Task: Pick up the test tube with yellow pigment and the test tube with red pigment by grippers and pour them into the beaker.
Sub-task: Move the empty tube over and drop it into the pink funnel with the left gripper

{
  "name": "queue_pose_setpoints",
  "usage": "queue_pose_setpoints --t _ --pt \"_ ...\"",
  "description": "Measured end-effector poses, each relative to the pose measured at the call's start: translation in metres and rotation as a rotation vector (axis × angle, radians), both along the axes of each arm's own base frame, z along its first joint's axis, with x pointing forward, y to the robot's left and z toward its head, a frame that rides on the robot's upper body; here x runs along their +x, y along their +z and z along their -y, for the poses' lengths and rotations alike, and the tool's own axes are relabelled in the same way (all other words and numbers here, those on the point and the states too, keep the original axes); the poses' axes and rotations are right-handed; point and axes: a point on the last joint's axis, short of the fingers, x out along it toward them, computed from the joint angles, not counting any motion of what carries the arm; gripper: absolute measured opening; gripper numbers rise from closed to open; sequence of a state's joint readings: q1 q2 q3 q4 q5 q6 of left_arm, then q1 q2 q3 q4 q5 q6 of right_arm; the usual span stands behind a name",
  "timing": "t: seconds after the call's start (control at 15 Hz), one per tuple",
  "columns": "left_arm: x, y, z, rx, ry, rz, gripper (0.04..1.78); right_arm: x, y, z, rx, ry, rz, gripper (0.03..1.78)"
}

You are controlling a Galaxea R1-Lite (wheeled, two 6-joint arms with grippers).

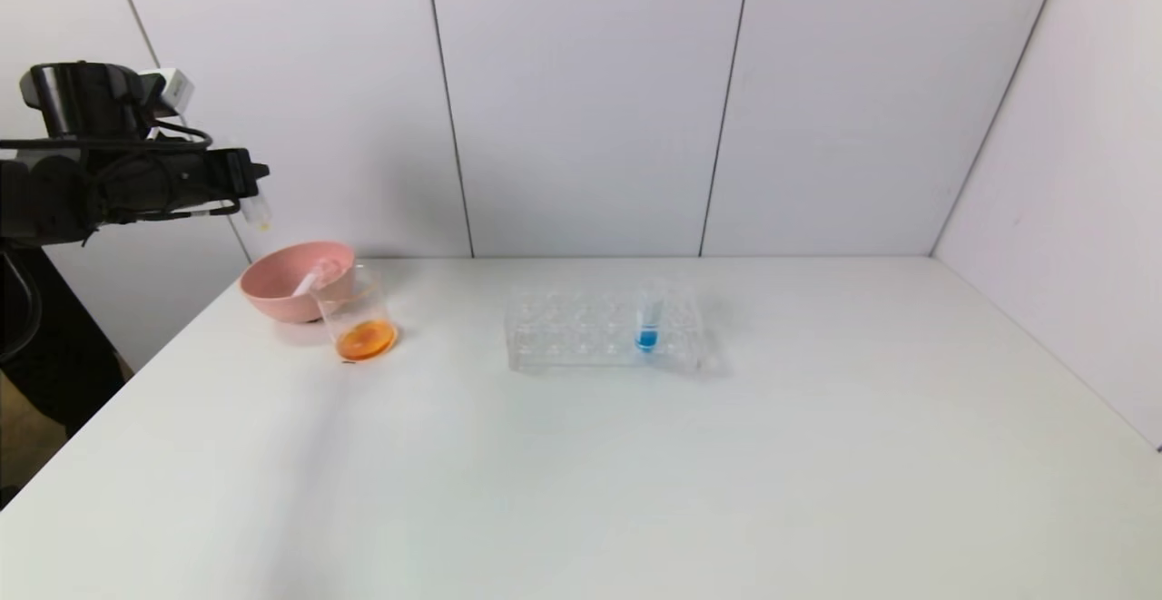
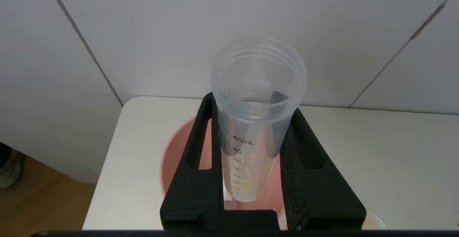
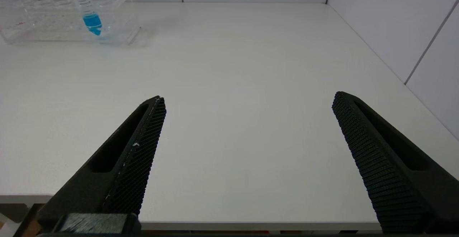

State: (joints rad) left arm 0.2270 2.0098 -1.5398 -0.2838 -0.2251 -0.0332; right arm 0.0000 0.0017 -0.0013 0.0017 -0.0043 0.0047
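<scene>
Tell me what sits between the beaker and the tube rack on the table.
Nothing: in the head view the table is bare between the beaker and the tube rack.

The bowl [image 1: 289, 280] is pink. The beaker [image 1: 358, 316] is clear with orange liquid at its bottom. The rack [image 1: 603, 329] is clear, and its tube [image 1: 648, 319] has a blue tip. The desk [image 1: 635, 473] is white. The hands [image 3: 247, 122] are black with a fine grid pattern.

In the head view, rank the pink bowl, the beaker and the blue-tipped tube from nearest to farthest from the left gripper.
The left gripper hangs above the table's far left, shut on a nearly empty test tube.
1. Pink bowl, just below it.
2. Beaker holding orange liquid, in front of the bowl.
3. Blue-tipped tube, upright in the clear rack at mid-table.
</scene>
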Motion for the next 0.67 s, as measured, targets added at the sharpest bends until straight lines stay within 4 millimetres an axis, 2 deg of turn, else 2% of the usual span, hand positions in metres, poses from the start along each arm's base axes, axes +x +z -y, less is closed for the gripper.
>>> queue_pose_setpoints --t 0.2,0.67 --pt "0.005 -0.015 -0.008 0.01 0.012 0.022 0.46 0.0 0.0 0.0 0.0 0.0 0.0 1.7" --pt "0.019 -0.05 -0.012 -0.005 0.01 -0.056 0.46 0.0 0.0 0.0 0.0 0.0 0.0 1.7"
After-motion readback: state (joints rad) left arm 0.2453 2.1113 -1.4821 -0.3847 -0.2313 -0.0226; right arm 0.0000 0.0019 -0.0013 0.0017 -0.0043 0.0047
